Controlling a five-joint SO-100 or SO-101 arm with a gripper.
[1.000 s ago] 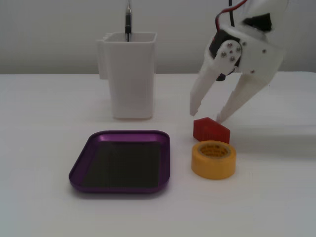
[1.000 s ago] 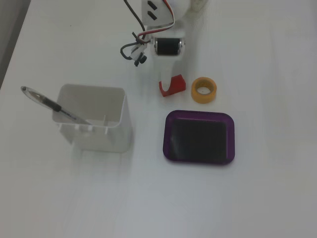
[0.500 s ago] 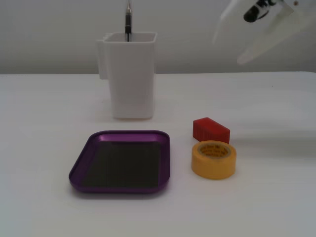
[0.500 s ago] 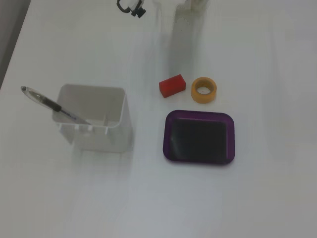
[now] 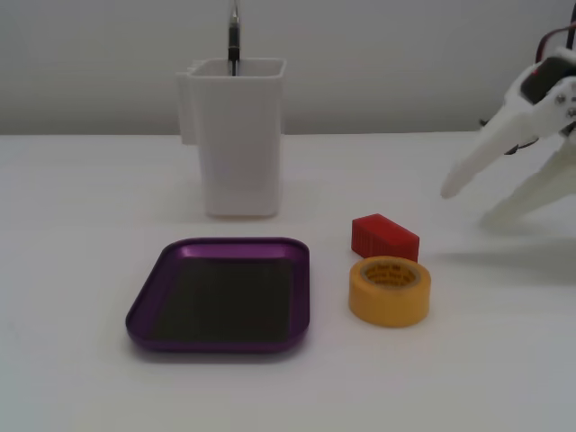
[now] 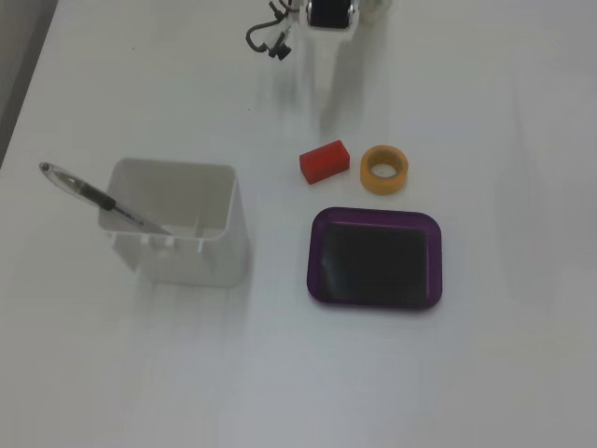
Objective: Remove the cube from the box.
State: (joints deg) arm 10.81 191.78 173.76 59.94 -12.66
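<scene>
In a fixed view the hand (image 5: pixel 468 205) is hanging released with fingers spread and empty, and the cube (image 5: pixel 384 237) is lying on the table (image 5: pixel 81 378) down to its left, outside the box (image 5: pixel 153 279), suggesting removal is done. In another fixed view the cube (image 6: pixel 324 161) is sitting below the arm, beside the tape roll (image 6: pixel 384 169) and apart from the box (image 6: pixel 375 218); the hand is blending into the white table.

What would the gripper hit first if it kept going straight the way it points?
Probably the bare table, short of the red cube. The open gripper slants down and left in a fixed view, though depth is unclear.
</scene>
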